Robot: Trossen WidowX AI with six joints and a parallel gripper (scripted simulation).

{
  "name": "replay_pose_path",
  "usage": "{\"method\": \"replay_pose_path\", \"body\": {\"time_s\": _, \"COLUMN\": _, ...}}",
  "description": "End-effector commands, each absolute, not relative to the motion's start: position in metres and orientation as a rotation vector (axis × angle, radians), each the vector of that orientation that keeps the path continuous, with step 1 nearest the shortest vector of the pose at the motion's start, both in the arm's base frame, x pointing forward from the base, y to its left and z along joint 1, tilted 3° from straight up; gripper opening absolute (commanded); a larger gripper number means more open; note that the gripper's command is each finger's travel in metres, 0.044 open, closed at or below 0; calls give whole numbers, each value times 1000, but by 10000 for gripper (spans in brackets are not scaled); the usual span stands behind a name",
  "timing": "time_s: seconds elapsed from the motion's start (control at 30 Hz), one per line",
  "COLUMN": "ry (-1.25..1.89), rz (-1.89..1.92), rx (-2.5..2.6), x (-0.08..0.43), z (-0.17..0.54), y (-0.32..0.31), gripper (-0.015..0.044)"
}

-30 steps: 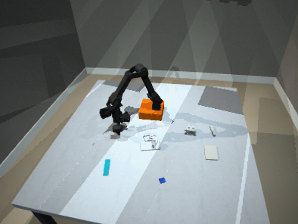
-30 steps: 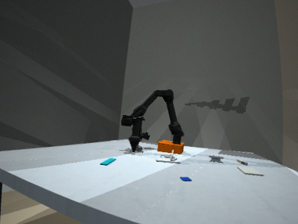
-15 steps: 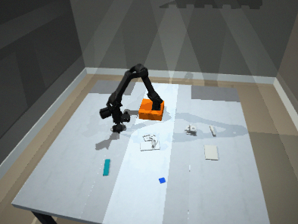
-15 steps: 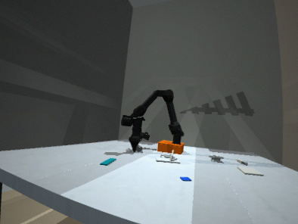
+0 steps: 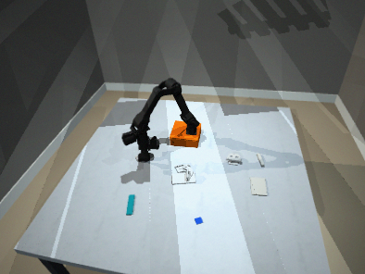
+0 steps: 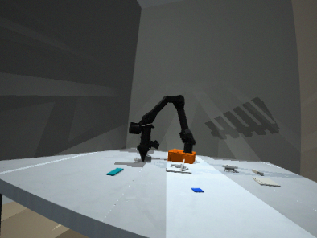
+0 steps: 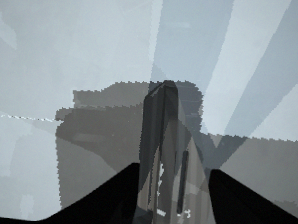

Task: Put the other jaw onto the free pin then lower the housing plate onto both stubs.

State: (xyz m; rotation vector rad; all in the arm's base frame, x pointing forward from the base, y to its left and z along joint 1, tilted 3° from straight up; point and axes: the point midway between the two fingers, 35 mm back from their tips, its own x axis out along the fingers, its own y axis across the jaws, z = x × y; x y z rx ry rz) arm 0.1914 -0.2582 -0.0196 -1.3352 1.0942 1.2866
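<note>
My gripper (image 5: 144, 157) (image 6: 143, 160) (image 7: 174, 174) is low over the table at the left of the orange box, shut on the loose jaw. The jaw (image 7: 167, 112) is a long grey, shaded piece standing out ahead between the dark fingers; in the top and exterior views the fingers mostly hide it. The white base (image 5: 178, 180) (image 6: 172, 170) lies in front of the orange box with the other jaw on it; its pins and teeth are too small to make out. A flat off-white plate (image 5: 259, 186) (image 6: 266, 182), which looks like the housing plate, lies apart at the right.
The orange box (image 5: 180, 139) (image 6: 174, 155) is by the arm's foot. A two-lobed grey part (image 5: 233, 158) (image 6: 230, 168) and a narrow pale piece (image 5: 260, 160) (image 6: 257, 172) lie right. A teal block (image 5: 131, 205) (image 6: 115, 172) and a blue square (image 5: 198, 220) (image 6: 197, 190) lie nearer the front.
</note>
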Motion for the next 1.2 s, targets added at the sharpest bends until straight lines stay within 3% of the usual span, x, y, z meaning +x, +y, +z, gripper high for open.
{"method": "replay_pose_path", "body": {"time_s": 0.0, "ry": 1091, "rz": 1285, "rx": -1337, "x": 192, "z": -20, "y": -258, "gripper": 134}}
{"method": "replay_pose_path", "body": {"time_s": 1.17, "ry": 1093, "rz": 1285, "rx": -1328, "x": 189, "z": 59, "y": -259, "gripper": 134}}
